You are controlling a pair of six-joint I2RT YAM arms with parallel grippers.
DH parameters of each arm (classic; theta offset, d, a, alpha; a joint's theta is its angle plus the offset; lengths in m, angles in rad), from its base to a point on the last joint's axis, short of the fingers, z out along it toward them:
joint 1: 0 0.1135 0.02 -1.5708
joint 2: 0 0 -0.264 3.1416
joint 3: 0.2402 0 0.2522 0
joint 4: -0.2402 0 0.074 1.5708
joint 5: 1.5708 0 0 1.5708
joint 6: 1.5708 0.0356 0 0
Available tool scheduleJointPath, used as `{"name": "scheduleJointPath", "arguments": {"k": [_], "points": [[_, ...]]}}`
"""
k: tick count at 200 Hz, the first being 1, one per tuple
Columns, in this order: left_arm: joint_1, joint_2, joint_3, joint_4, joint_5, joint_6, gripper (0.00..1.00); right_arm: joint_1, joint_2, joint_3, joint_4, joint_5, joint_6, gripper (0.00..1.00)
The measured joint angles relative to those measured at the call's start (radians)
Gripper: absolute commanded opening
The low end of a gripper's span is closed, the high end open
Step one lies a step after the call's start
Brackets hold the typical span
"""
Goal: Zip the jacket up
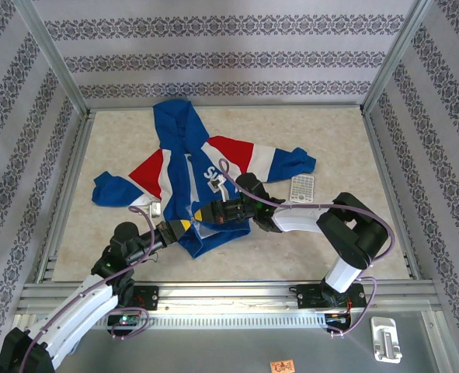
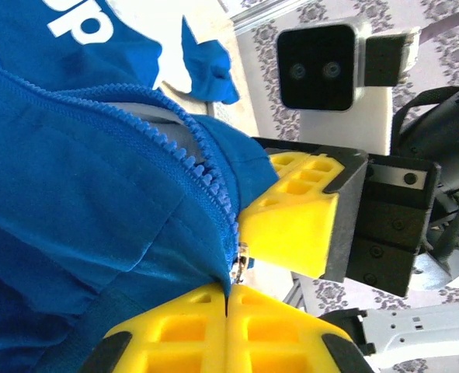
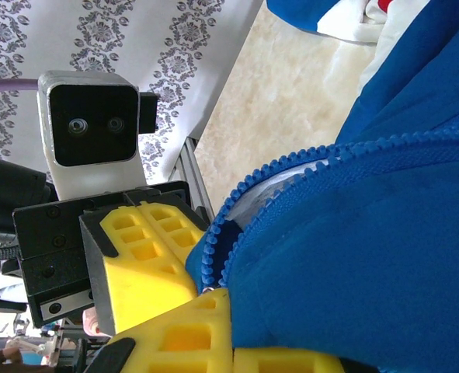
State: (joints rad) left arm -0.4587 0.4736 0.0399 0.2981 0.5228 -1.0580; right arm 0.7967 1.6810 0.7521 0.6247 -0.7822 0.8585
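The left gripper [image 2: 227,301] has its yellow fingers pressed together, pinching the bottom end of the zipper [image 2: 206,167] on the jacket [image 1: 190,171]. Just beside it, the right gripper [image 3: 231,326] is likewise clamped on the blue hem at the other side of the open front. From both grippers the jacket spreads away across the table [image 1: 345,148], sleeves out to either side, hood farthest off. A white flat device [image 1: 301,188] lies beyond the right gripper's arm.
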Motion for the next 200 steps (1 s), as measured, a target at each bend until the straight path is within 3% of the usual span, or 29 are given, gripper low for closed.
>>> {"name": "scheduleJointPath", "arguments": {"k": [39,61,103,135,174,200], "points": [[0.000,0.041,0.142,-0.195,0.031,0.101,0.00,0.003,-0.030,-0.002,-0.015,0.013,-0.002,0.16],[0.000,0.093,0.206,-0.267,0.062,0.144,0.00,0.005,-0.087,-0.018,-0.027,0.038,-0.012,0.33],[0.000,0.182,0.286,-0.365,0.092,0.185,0.00,0.004,-0.211,-0.070,-0.093,0.093,-0.060,0.48],[0.000,0.249,0.352,-0.406,0.108,0.203,0.00,-0.007,-0.320,-0.106,-0.185,0.136,-0.108,0.50],[0.000,0.315,0.419,-0.443,0.114,0.222,0.00,0.019,-0.426,-0.114,-0.346,0.232,-0.201,0.35],[-0.010,0.337,0.438,-0.455,0.114,0.225,0.00,0.088,-0.460,-0.114,-0.430,0.307,-0.242,0.35]]}}
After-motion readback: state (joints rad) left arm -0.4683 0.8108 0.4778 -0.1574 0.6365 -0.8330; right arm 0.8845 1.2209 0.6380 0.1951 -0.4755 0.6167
